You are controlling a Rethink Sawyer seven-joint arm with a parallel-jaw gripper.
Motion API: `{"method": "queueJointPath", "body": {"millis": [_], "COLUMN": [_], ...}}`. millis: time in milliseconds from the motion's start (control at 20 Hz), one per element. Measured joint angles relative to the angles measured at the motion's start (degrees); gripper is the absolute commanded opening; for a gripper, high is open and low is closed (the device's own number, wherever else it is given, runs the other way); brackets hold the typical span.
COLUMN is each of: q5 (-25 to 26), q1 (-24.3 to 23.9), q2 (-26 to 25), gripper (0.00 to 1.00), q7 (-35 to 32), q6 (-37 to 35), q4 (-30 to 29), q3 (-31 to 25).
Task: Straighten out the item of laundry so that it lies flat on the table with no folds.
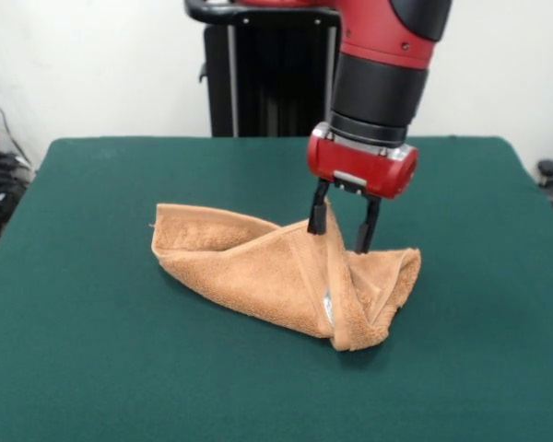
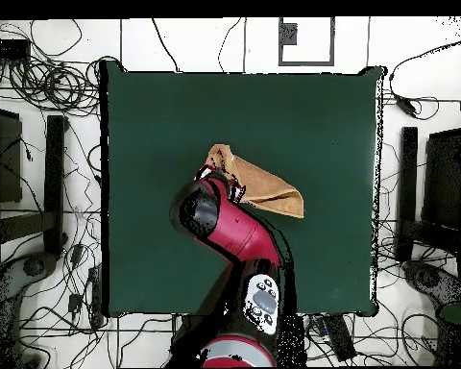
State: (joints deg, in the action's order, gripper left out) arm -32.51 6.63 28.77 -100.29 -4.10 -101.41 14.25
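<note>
Front view: the pincer (image 1: 343, 232) hangs from the red and black arm (image 1: 380, 83) over the middle of the table (image 1: 74, 368). Its two black fingers (image 1: 318, 216) point down, a gap showing between them. A raised ridge of the towel (image 1: 258, 267) comes up into that gap; the left finger lies against the cloth, the right one stands just beside it. Fingers look open around the ridge, not pinching the peak of fabric.

Towel: orange-tan terry, crumpled, not flat. It sits about mid-table. From the peak the cloth slopes down to the left in a long wedge whose far corner rests on the green felt. To the right a shorter lobe folds over on itself, with a rolled edge curling at the lower right. A small pale patch (image 1: 328, 308) shows in the fold below the pincer; too small to say what it is.

Overhead view: the arm (image 2: 236, 235) reaches from the bottom edge up to the centre and covers part of the towel (image 2: 268, 192). The visible cloth forms a narrow triangle pointing toward the right side. Table (image 2: 148, 115) cloth dark green, bare all round the towel. Cables (image 2: 42, 86) lie on the floor beyond the table edges.
</note>
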Motion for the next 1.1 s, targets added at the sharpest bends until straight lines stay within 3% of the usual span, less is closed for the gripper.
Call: {"method": "queueJointPath", "body": {"millis": [1100], "q5": [-1.5], "q1": [1.6], "q2": [-0.5], "gripper": [1.0], "q7": [0.0], "q6": [0.0], "q4": [-1.2], "q3": [0.2]}}
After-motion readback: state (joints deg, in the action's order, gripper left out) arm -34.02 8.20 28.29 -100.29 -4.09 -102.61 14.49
